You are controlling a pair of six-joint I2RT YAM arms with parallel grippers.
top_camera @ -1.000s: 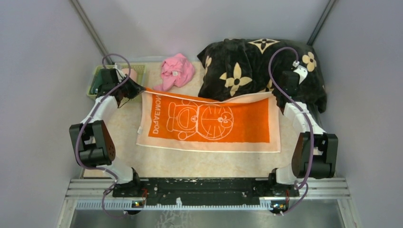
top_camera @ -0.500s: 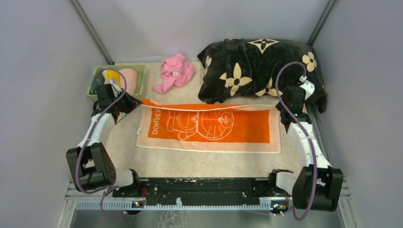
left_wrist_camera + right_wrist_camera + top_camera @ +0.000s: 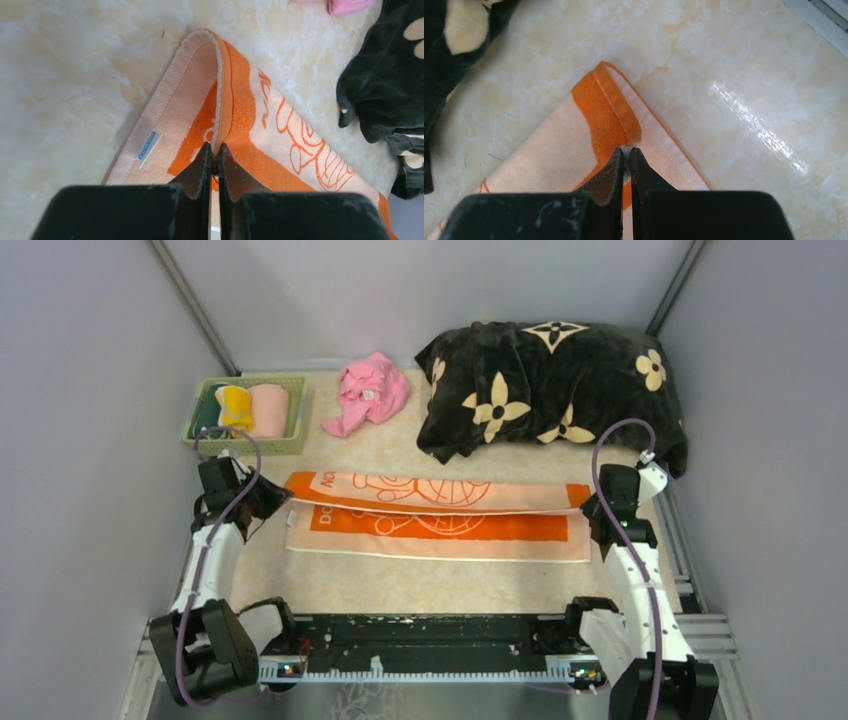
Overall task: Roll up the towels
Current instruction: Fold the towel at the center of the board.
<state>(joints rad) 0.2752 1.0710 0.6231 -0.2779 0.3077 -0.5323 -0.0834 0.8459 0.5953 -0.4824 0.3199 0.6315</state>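
The peach and orange towel (image 3: 440,530) with the cartoon-cat drawing lies across the middle of the table, its far long edge folded over toward the near side. My left gripper (image 3: 275,502) is shut on the folded edge at the towel's left end. In the left wrist view, the left gripper (image 3: 213,150) pinches the doubled hem of the towel (image 3: 280,130). My right gripper (image 3: 592,508) is shut on the right end. The right wrist view shows the right gripper (image 3: 626,152) nipping the turned-over orange corner of the towel (image 3: 564,145).
A green basket (image 3: 243,447) at the back left holds rolled cloths, one yellow (image 3: 236,405) and one peach (image 3: 270,410). A crumpled pink cloth (image 3: 370,390) lies behind the towel. The big black flowered blanket (image 3: 550,390) fills the back right.
Both grippers have drawn the towel's far edge toward the near side, so the flat towel is now folded lengthwise. Both arms have pulled back toward their bases.
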